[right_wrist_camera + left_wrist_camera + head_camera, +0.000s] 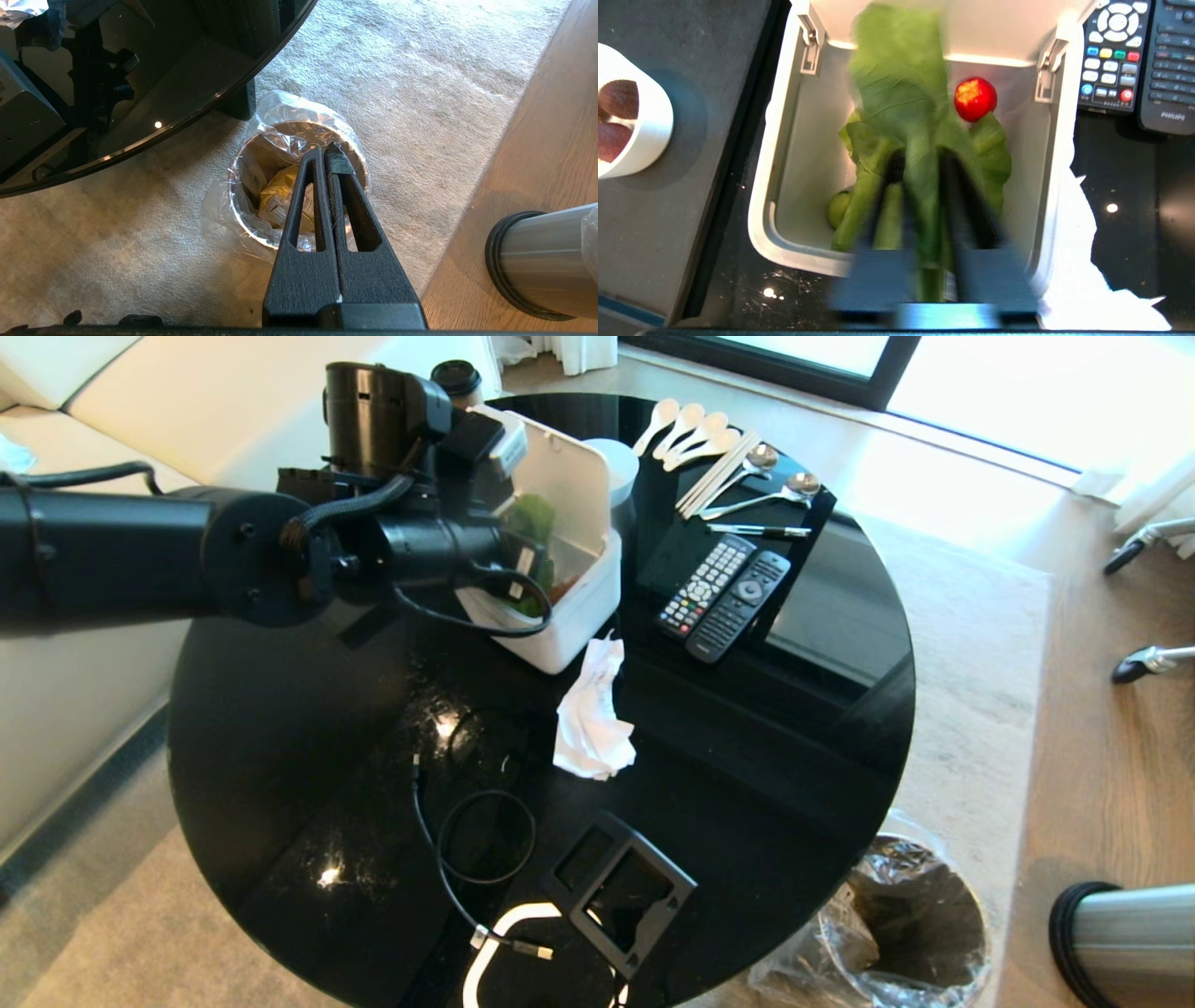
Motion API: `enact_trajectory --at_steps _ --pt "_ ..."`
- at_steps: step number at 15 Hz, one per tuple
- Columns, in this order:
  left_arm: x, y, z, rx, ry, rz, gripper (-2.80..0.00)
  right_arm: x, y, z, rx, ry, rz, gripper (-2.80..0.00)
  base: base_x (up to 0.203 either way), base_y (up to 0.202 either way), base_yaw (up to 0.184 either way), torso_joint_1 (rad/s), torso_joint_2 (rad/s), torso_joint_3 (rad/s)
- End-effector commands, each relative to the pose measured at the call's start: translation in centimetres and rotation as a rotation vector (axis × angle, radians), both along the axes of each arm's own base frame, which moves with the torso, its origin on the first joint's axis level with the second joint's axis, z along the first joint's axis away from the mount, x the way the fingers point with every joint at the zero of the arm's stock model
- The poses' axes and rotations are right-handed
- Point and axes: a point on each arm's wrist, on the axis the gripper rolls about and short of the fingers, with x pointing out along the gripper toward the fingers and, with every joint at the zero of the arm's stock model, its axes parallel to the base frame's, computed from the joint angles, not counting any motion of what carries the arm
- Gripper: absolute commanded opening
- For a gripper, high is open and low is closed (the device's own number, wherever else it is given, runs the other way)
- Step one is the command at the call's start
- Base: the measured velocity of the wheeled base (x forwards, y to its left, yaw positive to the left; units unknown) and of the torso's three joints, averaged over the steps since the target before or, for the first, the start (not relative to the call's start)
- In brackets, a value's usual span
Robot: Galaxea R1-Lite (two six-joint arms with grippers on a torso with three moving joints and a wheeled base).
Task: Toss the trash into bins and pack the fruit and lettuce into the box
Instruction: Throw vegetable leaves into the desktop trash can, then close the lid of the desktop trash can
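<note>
The left gripper hangs over the box, jaws slightly apart around a limp leaf dangling just beyond the fingertips. Thin, floppy, tearable; best pinched by the stem.

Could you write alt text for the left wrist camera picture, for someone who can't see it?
The left gripper hangs over an open white box with a lettuce leaf between its fingers. Inside lie another lettuce leaf, a red apple and a green apple. A white tissue lies beside the box.
</note>
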Motion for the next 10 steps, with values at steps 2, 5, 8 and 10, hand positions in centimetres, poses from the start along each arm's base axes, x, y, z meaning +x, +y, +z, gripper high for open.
enact_trajectory --at_steps 2,5,8,10 --pt "0.4 -0.3 -0.1 -0.001 -0.004 -0.002 0.0 0.0 0.0 0.0 0.0 0.001 0.001 -2.8 0.0 0.0 0.0 0.0 0.0 0.0" --pt "0.4 -0.5 0.0 -0.001 -0.008 -0.007 0.0 0.0 0.0 0.0 0.0 0.001 0.001 -2.8 0.0 0.0 0.0 0.0 0.0 0.0" --pt "-0.1 -0.5 0.3 -0.004 -0.011 -0.013 0.0 0.0 0.0 0.0 0.0 0.001 0.001 -2.8 0.0 0.0 0.0 0.0 0.0 0.0" --pt "-0.9 -0.5 0.6 -0.006 -0.014 -0.019 0.0 0.0 0.0 0.0 0.0 0.001 0.001 -2.8 0.0 0.0 0.0 0.0 0.0 0.0"
